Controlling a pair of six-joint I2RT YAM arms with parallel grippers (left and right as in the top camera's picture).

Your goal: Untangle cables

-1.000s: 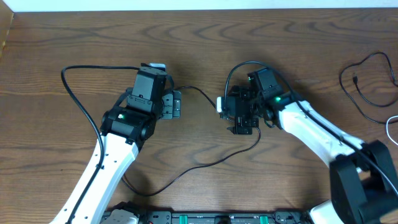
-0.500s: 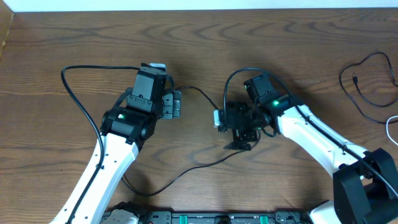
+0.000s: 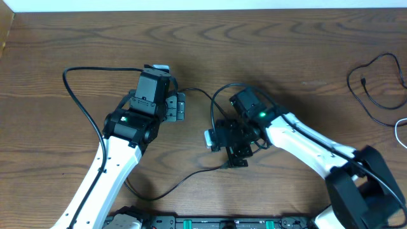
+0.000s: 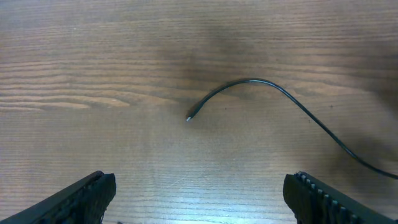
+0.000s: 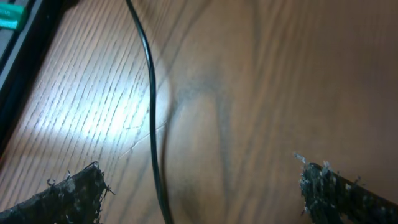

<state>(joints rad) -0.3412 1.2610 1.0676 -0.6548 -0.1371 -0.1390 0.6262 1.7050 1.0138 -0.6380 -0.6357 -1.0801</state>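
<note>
Hovering above the wooden counter [image 4: 93,62], the left gripper [image 4: 199,182] gapes empty before the plug end [image 4: 188,117] of a black cable [image 4: 280,91]; the right gripper [image 5: 199,171], likewise released, straddles it.

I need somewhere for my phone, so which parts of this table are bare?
The far strip of table along its back edge is bare. Crowded: the middle, where a black cable runs, and the right edge, with more cables.
</note>
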